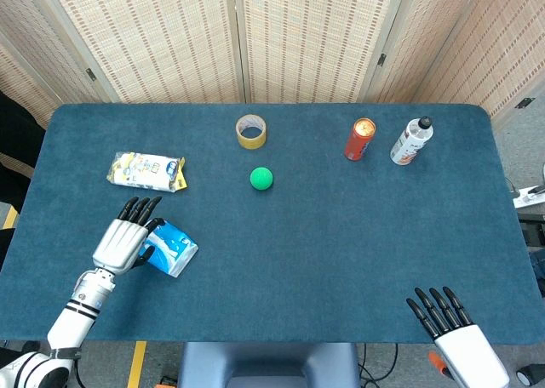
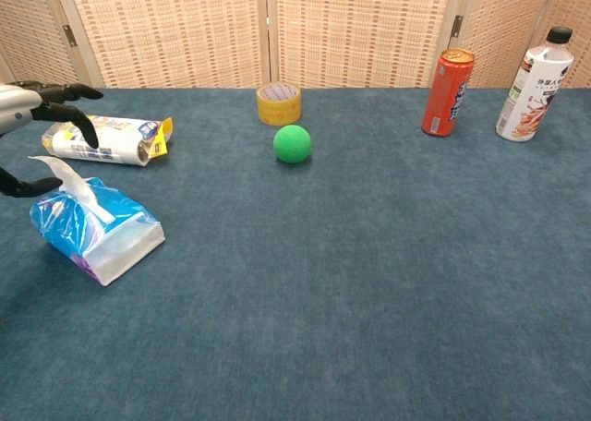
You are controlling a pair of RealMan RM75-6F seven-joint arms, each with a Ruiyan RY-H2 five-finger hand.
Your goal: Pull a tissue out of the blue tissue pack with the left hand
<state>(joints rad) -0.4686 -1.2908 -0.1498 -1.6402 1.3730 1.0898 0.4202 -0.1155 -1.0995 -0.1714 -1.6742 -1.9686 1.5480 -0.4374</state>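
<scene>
The blue tissue pack (image 1: 173, 247) (image 2: 92, 229) lies near the table's front left, a white tissue (image 2: 72, 181) sticking up from its top. My left hand (image 1: 126, 238) (image 2: 37, 116) hovers over the pack's left end with fingers spread and nothing held; in the head view it hides the tissue. In the chest view its fingertips are just above and left of the tissue, not touching it. My right hand (image 1: 449, 323) stays at the front right edge, fingers straight and apart, empty.
A yellow-and-white packet (image 1: 147, 170) lies just behind the tissue pack. Further back are a tape roll (image 1: 250, 131), a green ball (image 1: 261, 178), an orange can (image 1: 360, 139) and a white bottle (image 1: 411, 141). A woven screen stands behind the table.
</scene>
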